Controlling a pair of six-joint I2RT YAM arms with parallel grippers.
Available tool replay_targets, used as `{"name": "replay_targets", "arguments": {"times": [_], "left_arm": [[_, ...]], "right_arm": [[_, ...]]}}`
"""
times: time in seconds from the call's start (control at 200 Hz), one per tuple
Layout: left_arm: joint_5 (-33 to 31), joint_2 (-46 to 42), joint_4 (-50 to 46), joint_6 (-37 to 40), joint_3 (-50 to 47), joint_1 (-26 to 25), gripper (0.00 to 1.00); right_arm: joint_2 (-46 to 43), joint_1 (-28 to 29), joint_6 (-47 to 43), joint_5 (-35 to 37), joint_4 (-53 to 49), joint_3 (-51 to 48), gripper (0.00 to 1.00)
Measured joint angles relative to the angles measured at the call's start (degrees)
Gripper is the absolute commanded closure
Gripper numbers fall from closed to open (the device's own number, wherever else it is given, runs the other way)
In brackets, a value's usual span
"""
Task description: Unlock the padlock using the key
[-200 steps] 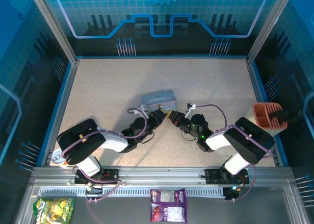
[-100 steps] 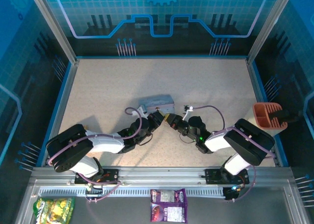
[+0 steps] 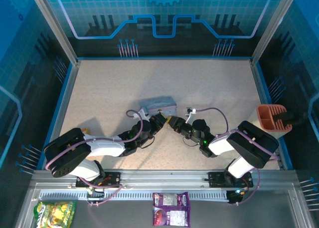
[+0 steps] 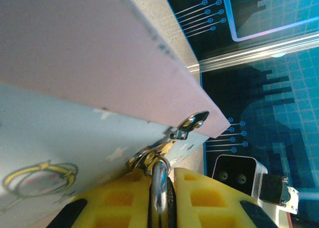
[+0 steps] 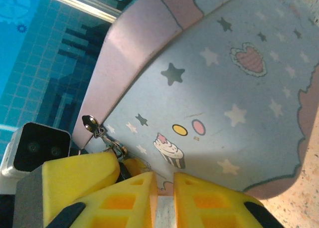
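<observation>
**Top view:** my left gripper meets the lilac cartoon-printed rectangular tin at its 6 o'clock edge. My right gripper sits at the tin's 5 o'clock.

**Left wrist view:** yellow pads clamp the padlock, seen as a thin metal shackle loop at the tin's silver clasp.

**Right wrist view:** the pads stand a slit apart. I cannot tell whether they grip anything.

padlock, silver shackle upright between fingers

robot lab cell: blue circuit-print panels, aluminium frame.
</observation>
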Motion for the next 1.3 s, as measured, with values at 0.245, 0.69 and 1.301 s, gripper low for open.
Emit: {"name": "replay_targets", "arguments": {"times": [0.245, 0.69, 1.301], "left_arm": [[1.66, 0.00, 0.52, 0.00, -0.96, 0.02, 1.00], [4.13, -0.24, 4.17, 0.02, -2.73, 1.01, 1.00], [2.89, 1.62, 5.44, -1.14, -2.75, 0.11, 1.00]], "right_arm": [[0.20, -1.05, 0.42, -5.60, 3.85, -2.32, 0.77], [0.20, -2.84, 1.05, -11.54, 5.51, -2.78, 0.88], [0.17, -3.23, 1.95, -11.54, 3.67, -2.21, 1.00]]}}
